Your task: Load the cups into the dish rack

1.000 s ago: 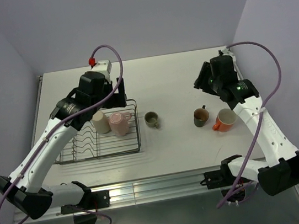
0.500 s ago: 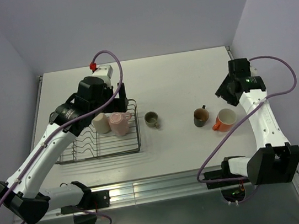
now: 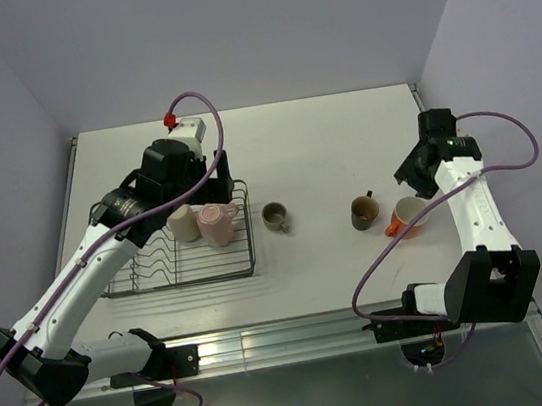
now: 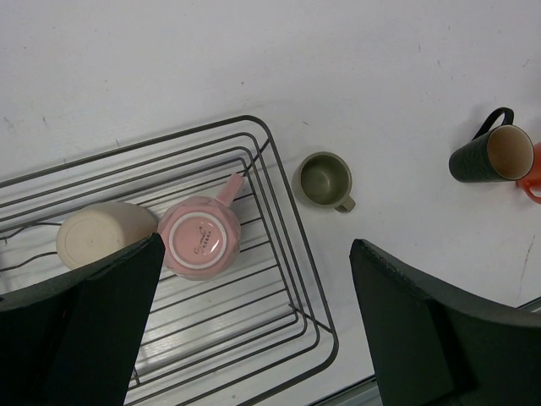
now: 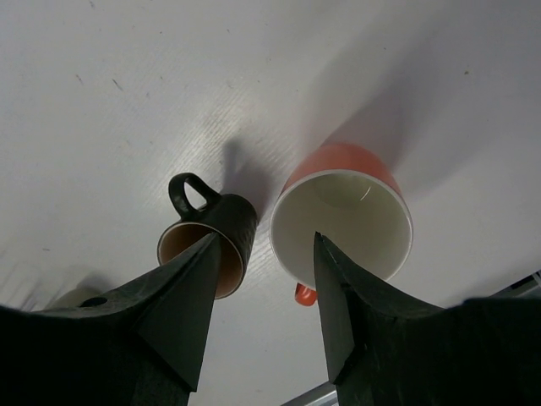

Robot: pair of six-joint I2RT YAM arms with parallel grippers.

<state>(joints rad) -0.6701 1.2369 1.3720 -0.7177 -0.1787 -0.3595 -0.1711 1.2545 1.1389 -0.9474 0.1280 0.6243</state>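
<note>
Plainly, the dish rack (image 3: pixel 253 248) sits on the left half of the desk (image 3: pixel 312 137), nearer the near edge than the far one. Two cups are in it, both upside down with their bases showing: the beige tumbler (image 3: pixel 182 223) and, touching or just beside it on the right, the pink mug (image 3: pixel 216 223). They occupy the part of the rack closest to the desk's middle and far edge, and the pink mug's handle points at the rack's right rim.

The olive-green cup (image 3: pixel 274 217) stands upright on the bare desk just outside that right rim, about midway between the left and right edges. Toward the right edge the dark brown mug (image 3: pixel 364 212) and the orange mug (image 3: pixel 409 216) stand upright just beside each other; whether they touch cannot be told. The brown mug's handle faces the far edge, and the orange mug shows a white inside.

The left tool (image 4: pixel 255 245) hangs above the right end of the rack, fingers spread wide and released, grasping nothing. The right tool (image 5: pixel 266 239) hovers over the two mugs near the right edge, its fingers parted with nothing between them, one fingertip over the brown mug and the other over the orange mug's rim.
</note>
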